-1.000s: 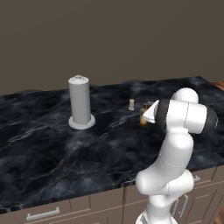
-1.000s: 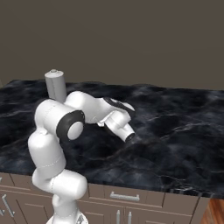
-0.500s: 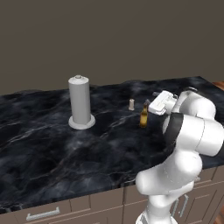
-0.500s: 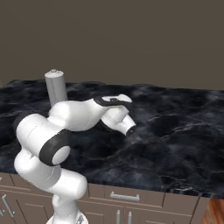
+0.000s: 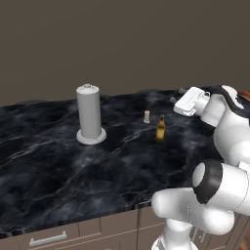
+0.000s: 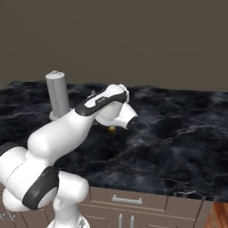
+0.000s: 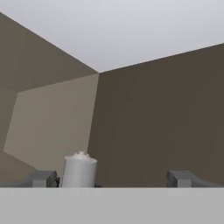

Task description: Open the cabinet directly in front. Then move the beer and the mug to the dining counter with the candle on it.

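left base view: beer (image 5: 160, 129) upright mid dining counter (image 5: 58, 180), candle (image 5: 146, 116) just beside it toward the back edge, tall grey cylinder (image 5: 90, 114) further left. gripper (image 5: 182, 97) raised right of the bottle, empty; hand view shows fingertips (image 7: 41, 178) spread wide. mug unseen, so next means turning away.

Rendered kitchen: black marble counter (image 5: 58, 171) over drawers (image 5: 49, 238).
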Tool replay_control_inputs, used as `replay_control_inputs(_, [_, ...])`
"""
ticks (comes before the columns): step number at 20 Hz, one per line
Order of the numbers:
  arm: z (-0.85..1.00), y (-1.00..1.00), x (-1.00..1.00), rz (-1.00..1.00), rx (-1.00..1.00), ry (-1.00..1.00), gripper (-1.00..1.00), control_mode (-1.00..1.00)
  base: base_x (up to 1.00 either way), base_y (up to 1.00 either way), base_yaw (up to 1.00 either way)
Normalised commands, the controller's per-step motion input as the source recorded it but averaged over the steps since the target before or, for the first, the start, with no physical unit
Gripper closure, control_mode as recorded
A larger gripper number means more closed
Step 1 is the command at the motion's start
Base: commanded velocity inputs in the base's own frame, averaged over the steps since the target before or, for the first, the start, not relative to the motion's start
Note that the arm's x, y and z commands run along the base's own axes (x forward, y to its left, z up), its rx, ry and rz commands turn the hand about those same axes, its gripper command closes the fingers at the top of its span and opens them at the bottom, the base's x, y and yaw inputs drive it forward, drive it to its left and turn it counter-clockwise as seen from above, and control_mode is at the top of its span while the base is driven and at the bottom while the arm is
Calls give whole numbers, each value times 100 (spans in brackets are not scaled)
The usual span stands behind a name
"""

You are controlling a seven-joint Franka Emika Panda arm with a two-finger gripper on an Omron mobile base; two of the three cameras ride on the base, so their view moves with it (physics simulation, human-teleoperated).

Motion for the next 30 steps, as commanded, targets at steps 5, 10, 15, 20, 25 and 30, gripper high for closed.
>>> replay_control_inputs(5, [53,0,-61,2,0,0,-100,-100,0,0,0])
replay_control_inputs(10, [25,0,-68,6,0,0,-100,-100,0,0,0])
replay_control_inputs(15, [15,0,-72,8,0,0,-100,-100,0,0,0])
replay_control_inputs(20, [10,1,-80,9,0,0,-100,-100,0,0,0])
replay_control_inputs(25, [9,11,-77,8,0,0,-100,-100,0,0,0])
replay_control_inputs(30, [24,25,-79,5,0,0,-100,-100,0,0,0])
